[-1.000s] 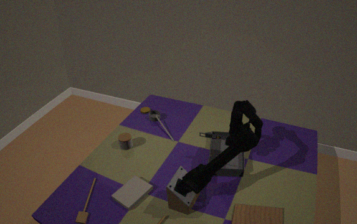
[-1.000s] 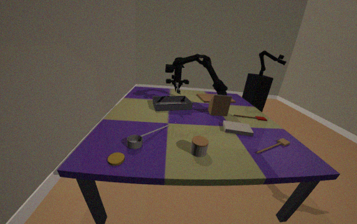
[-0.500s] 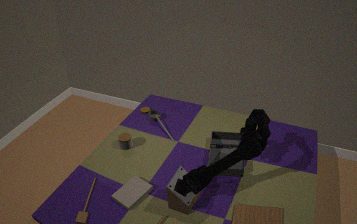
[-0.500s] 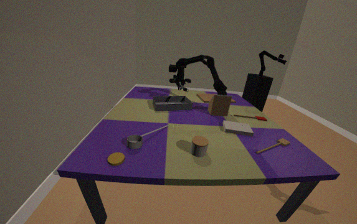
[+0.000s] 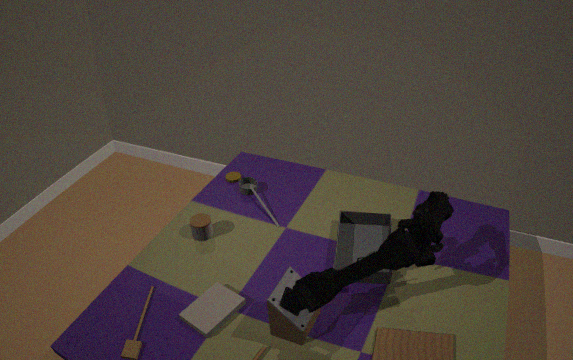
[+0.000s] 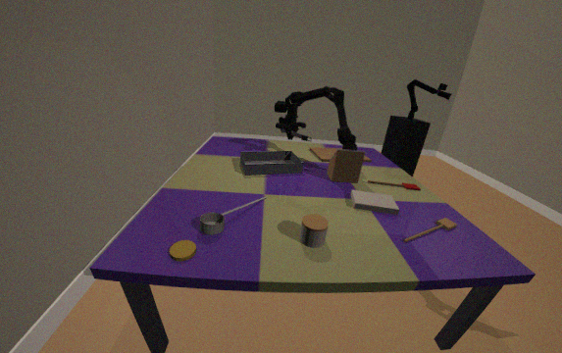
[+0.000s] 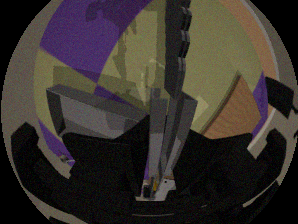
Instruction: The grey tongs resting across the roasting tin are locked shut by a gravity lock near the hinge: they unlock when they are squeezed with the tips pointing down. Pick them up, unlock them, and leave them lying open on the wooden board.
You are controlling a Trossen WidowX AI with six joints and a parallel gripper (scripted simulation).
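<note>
My gripper [image 6: 290,133] [image 7: 157,118] is shut on the grey tongs [image 6: 304,137] [image 7: 184,120], which hang in the air beyond the roasting tin. In the exterior view the tongs lie nearly level, slanting slightly down to the right. In the wrist view they run lengthwise between my black fingers, the scalloped dark end at the top and small yellow and pale parts at the bottom. Their arms look close together; the lock's state cannot be told. The grey roasting tin [image 5: 366,216] [image 6: 272,168] [image 7: 87,117] stands on the table. The wooden board [image 5: 413,345] [image 6: 324,155] [image 7: 234,111] lies flat and bare.
A wooden block [image 5: 286,327] [image 6: 351,168] stands near the arm's base. A pale slab [image 5: 212,308] [image 6: 375,201], a lidded can [image 5: 200,228] [image 6: 314,231], a small pan [image 5: 247,186] [image 6: 212,225], a yellow disc [image 5: 233,176] [image 6: 182,250] and a mallet [image 5: 131,349] [image 6: 446,224] lie farther off.
</note>
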